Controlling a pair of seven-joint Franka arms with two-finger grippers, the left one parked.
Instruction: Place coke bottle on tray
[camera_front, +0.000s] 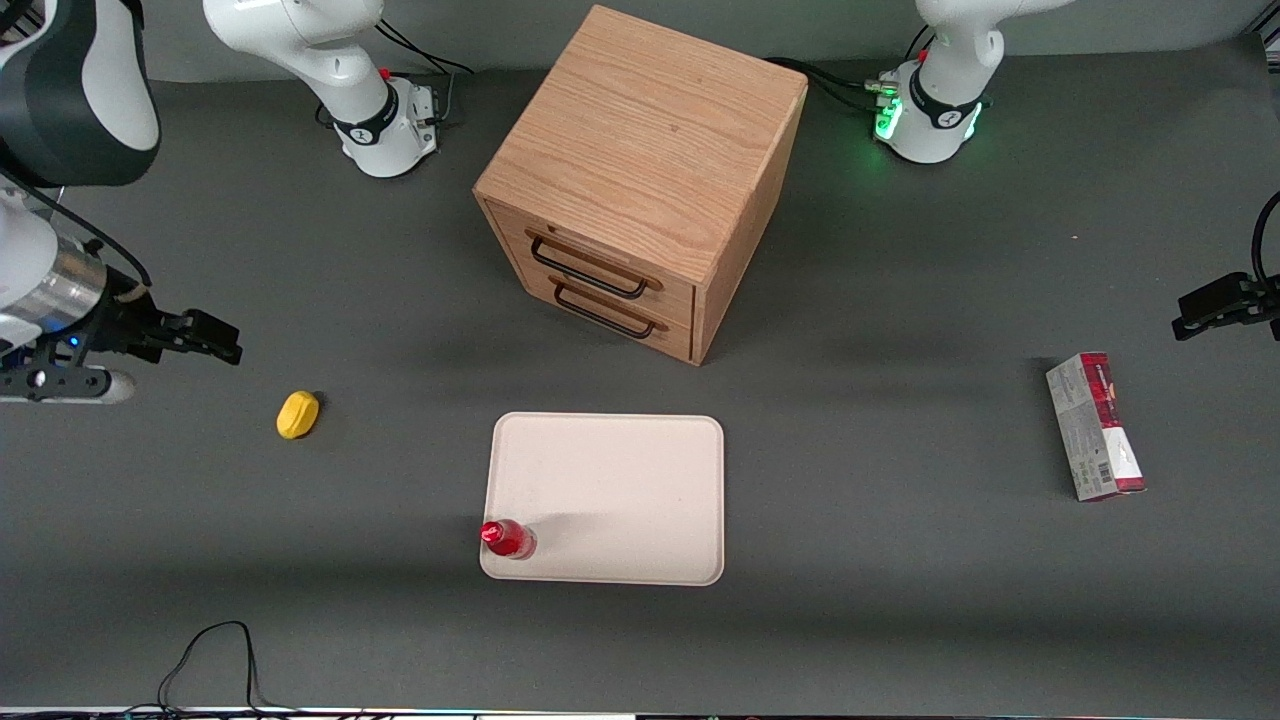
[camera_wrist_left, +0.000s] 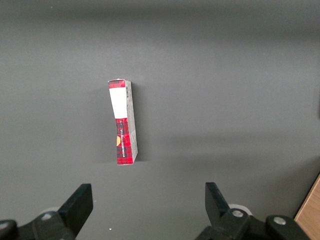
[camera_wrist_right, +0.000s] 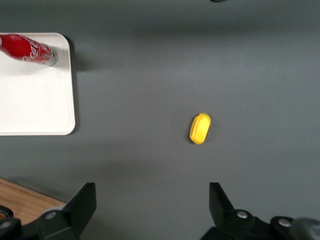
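Note:
The coke bottle (camera_front: 508, 538), small and red with a red cap, stands upright on the pale cream-pink tray (camera_front: 620, 490), at the tray's corner nearest the front camera on the working arm's side. It also shows in the right wrist view (camera_wrist_right: 27, 50) on the tray (camera_wrist_right: 35, 100). My right gripper (camera_front: 205, 338) is open and empty, raised above the table toward the working arm's end, well away from the tray. In the right wrist view the gripper (camera_wrist_right: 152, 200) has its jaws spread wide with bare table between them.
A yellow object (camera_front: 297, 414) lies on the table between my gripper and the tray, also in the wrist view (camera_wrist_right: 200, 128). A wooden drawer cabinet (camera_front: 640, 180) stands farther from the camera than the tray. A red-and-grey carton (camera_front: 1094, 426) lies toward the parked arm's end.

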